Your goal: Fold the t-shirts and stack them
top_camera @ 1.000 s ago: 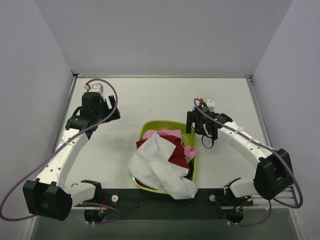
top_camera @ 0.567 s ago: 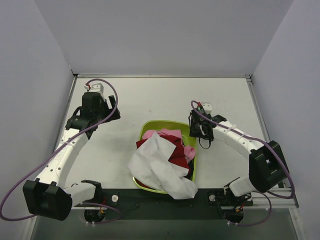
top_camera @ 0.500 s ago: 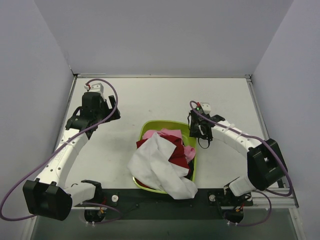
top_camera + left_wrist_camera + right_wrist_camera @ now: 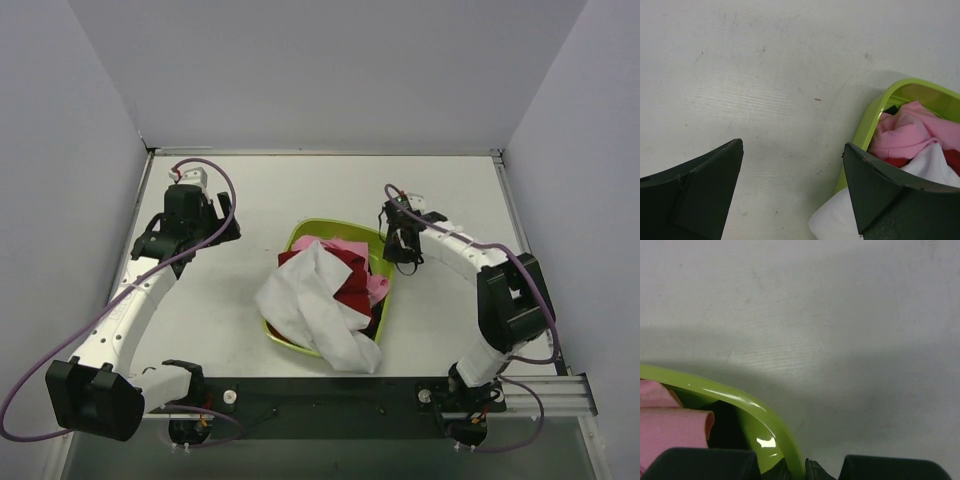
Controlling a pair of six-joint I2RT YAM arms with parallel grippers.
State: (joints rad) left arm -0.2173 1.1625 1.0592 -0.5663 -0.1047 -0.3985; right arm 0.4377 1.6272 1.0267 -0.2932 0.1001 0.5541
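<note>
The t-shirts lie piled in a lime-green basin point(image 4: 336, 229). A large white one point(image 4: 315, 305) drapes over its near left rim, over a dark red one point(image 4: 352, 282) and a pink one point(image 4: 346, 246). My right gripper point(image 4: 400, 246) is shut on the basin's far right rim. In the right wrist view the green rim point(image 4: 740, 397) runs between the right gripper's point(image 4: 799, 471) closed tips, with pink cloth point(image 4: 675, 426) at the left. My left gripper point(image 4: 190, 238) hovers open left of the basin. Between the left gripper's point(image 4: 793, 145) spread jaws mostly bare table shows.
The grey table point(image 4: 250, 200) is walled at the back and on both sides. The basin rim point(image 4: 875, 119), pink shirt point(image 4: 910, 132) and white cloth point(image 4: 832, 222) show at the right of the left wrist view. A black rail point(image 4: 330, 395) crosses the near edge.
My right gripper reached to the basin's far right rim and shut on it. The basin, with the shirts in it, has turned and shifted slightly away and left. The left arm has not moved.
</note>
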